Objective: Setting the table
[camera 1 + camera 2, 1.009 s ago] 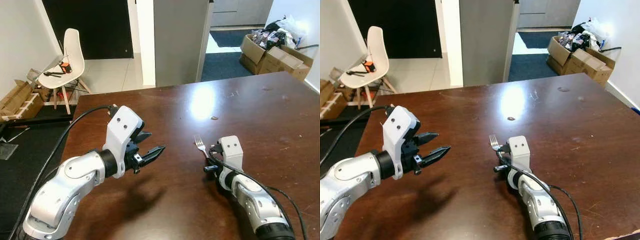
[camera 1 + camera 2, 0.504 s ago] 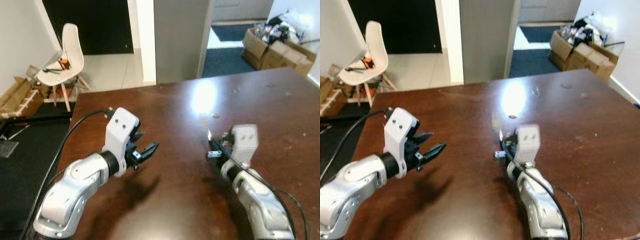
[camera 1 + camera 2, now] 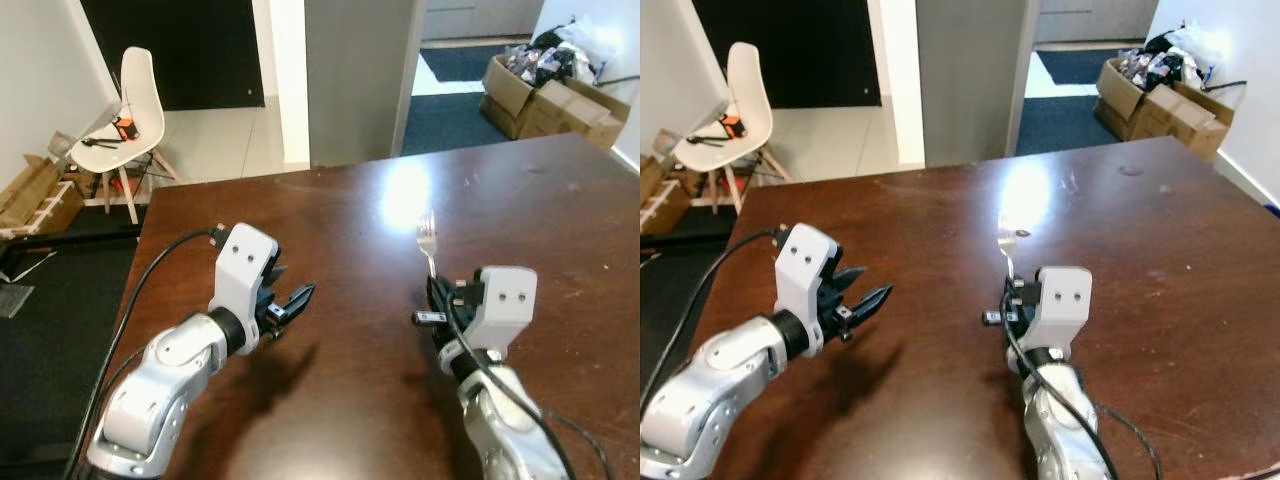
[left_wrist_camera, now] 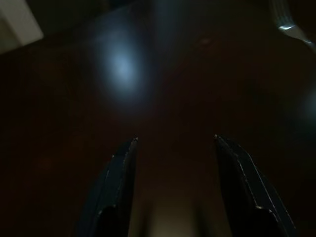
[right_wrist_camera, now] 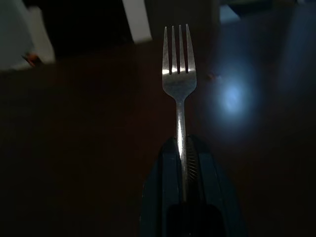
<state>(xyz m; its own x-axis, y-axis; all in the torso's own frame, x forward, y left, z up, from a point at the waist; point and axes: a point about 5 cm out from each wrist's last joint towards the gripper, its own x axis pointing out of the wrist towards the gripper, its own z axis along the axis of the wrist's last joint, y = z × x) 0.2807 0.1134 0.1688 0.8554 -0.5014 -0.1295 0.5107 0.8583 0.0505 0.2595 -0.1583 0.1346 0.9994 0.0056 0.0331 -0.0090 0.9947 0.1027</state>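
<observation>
One fork (image 5: 179,84) was all we carried: a plain silver piece with four tines, its thin handle pinched between the closed fingers of our right gripper (image 3: 440,298). We held it tines-up above the dark brown table (image 3: 560,220), right of the frame's centre. Our left gripper (image 3: 290,304) hung over the table at lower left, fingers (image 4: 118,177) spread apart and holding nothing.
</observation>
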